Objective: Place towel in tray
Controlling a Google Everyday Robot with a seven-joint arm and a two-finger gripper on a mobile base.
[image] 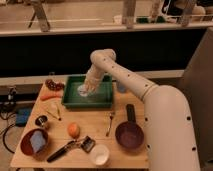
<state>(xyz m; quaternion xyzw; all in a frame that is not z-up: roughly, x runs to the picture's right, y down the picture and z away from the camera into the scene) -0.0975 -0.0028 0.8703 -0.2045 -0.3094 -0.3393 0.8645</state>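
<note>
A green tray (102, 100) sits at the back middle of the wooden table. A pale towel (86, 91) lies bunched inside it, left of centre. My gripper (87, 88) reaches down over the tray from the white arm (120, 75) and hovers above the towel.
On the table: a brown bowl with a blue cloth (35, 142), an orange (73, 130), a white cup (100, 154), a dark brush (70, 148), a fork (109, 125), a maroon pan (129, 134), a carrot (50, 96), a dark red item (52, 84).
</note>
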